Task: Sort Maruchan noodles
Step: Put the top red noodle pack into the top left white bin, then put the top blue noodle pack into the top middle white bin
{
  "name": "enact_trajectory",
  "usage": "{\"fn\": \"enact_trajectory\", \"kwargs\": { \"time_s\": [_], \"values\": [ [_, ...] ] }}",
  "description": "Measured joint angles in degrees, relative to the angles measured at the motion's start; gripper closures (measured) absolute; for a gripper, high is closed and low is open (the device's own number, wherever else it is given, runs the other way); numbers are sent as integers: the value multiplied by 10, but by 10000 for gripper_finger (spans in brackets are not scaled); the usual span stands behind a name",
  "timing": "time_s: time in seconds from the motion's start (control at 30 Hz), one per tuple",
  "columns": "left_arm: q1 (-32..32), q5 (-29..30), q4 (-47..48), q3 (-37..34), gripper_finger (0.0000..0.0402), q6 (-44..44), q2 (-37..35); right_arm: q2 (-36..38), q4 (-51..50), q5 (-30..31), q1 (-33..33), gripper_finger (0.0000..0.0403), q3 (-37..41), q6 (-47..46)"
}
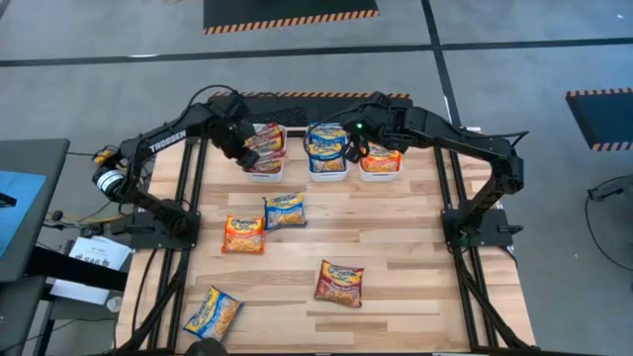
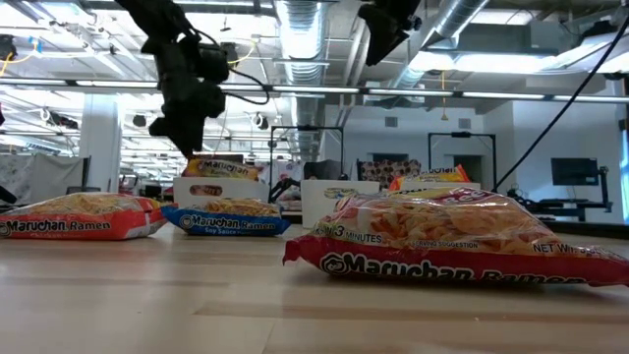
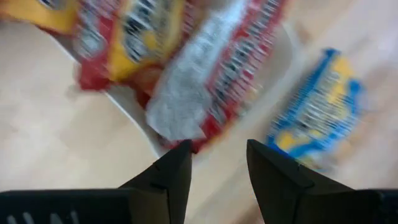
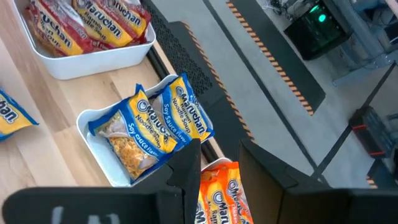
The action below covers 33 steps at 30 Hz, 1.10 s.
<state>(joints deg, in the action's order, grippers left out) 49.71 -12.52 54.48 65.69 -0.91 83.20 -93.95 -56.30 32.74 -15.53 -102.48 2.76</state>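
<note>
The left gripper hung empty, fingers parted, directly over the red Maruchan packets in their bin; the right gripper, likewise parted, hovered above the orange packets.

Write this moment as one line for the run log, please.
left gripper: open, empty, above red-packet bin | right gripper: open, empty, above orange-packet bin | loose packets on table: four

Left wrist view is total motion blur, the red packets and the blue packet have unreadable print. In the low view, the near red packet runs off the right edge and hides only the lower part of the right-hand bins behind it.
</note>
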Motion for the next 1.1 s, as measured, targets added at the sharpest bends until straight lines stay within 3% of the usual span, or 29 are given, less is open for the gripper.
{"fn": "enact_trajectory", "kwargs": {
  "time_s": [0.1, 0.3, 0.67, 0.77, 0.9, 1.1],
  "values": [
    [3, 42, -56, -35, 262, -2, 1, -2, -2, -1, 0, 271, 0, -12],
    [21, 42, -75, -68, 262, -1, 4, -1, 2, -1, 0, 271, 0, -13],
    [34, -11, -46, 2, 262, 17, 3, -1, 16, -1, -3, 271, 0, -13],
    [35, -19, -2, 27, 262, 46, 3, -1, 16, -12, -3, 271, 0, -13],
    [41, -76, 113, 99, 262, 80, 3, -1, 15, -63, -4, 271, 0, -15],
    [41, -192, 229, 205, 262, 93, -2, 4, -20, -217, -11, 271, 0, -106]
  ]
}}
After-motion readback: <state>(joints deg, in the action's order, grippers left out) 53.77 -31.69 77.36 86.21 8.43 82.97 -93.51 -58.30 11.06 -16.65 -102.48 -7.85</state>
